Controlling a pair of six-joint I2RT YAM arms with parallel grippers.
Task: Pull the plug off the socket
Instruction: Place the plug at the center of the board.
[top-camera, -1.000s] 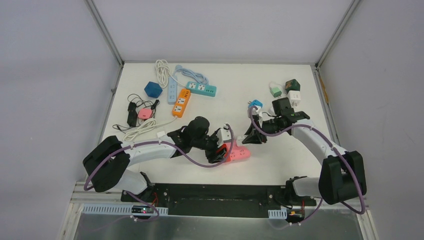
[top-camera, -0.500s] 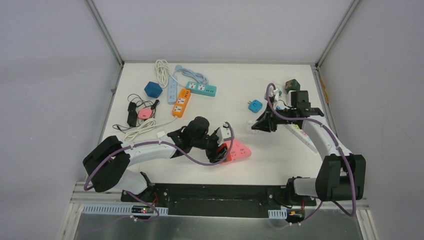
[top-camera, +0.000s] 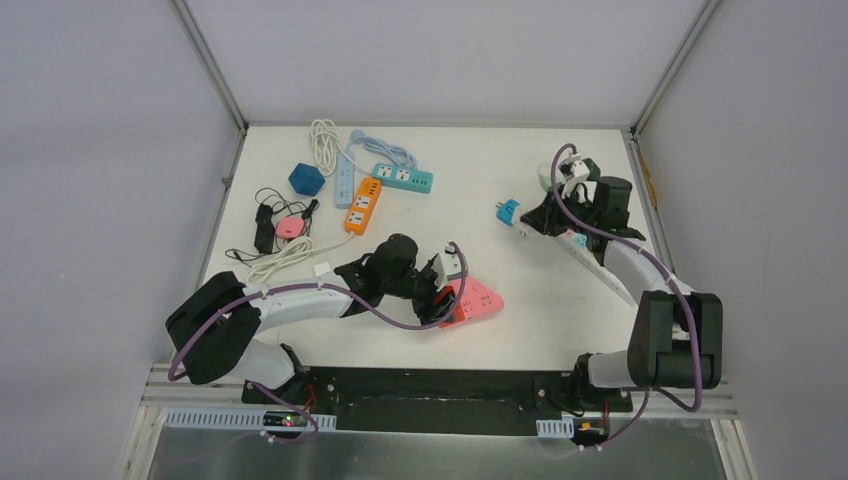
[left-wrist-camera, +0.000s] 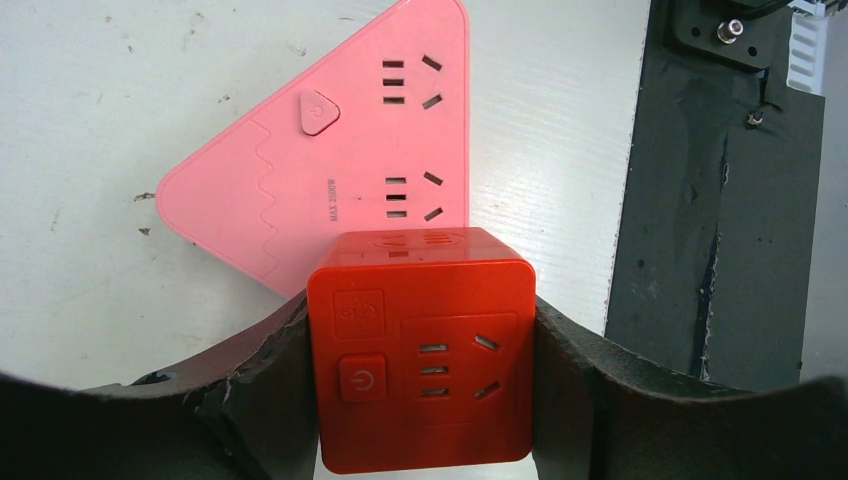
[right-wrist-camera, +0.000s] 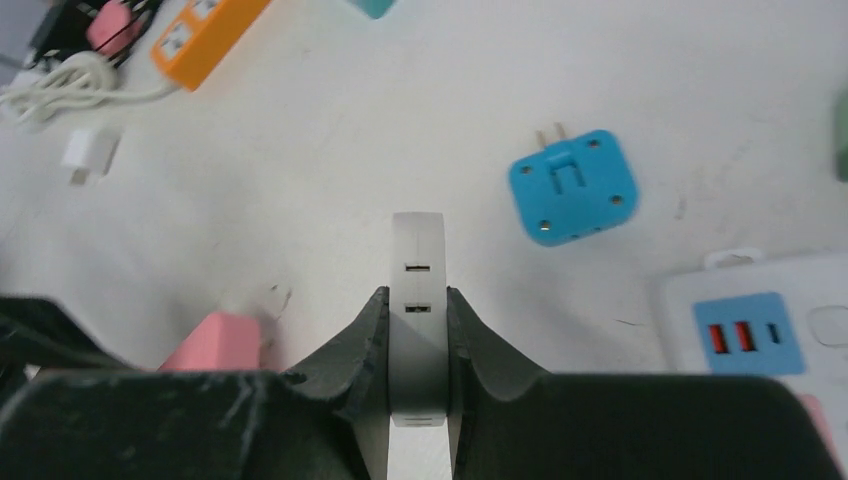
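Note:
My left gripper (top-camera: 437, 295) is shut on a red cube plug (left-wrist-camera: 422, 350), with a finger on each side (left-wrist-camera: 270, 345). The cube sits at the near corner of the pink triangular socket strip (left-wrist-camera: 330, 150), which lies flat on the table (top-camera: 482, 299). I cannot tell whether the cube's pins are still in the strip. My right gripper (top-camera: 541, 221) is far from the strip at the back right. It is shut on a thin white USB plug (right-wrist-camera: 418, 280) and holds it above the table next to a blue adapter (right-wrist-camera: 573, 186).
A white strip with a blue panel (right-wrist-camera: 750, 325) lies under the right arm. Orange (top-camera: 362, 205), teal (top-camera: 402, 178) and pale blue (top-camera: 344, 180) strips, a blue cube (top-camera: 306, 179) and cables lie back left. Green adapters (top-camera: 551, 180) lie back right. The black base (left-wrist-camera: 720, 200) runs along the near edge.
My right arm has swung from beside the pink strip to the back right, carrying the white plug. My left gripper has stayed on the red cube, and the pink strip has shifted slightly.

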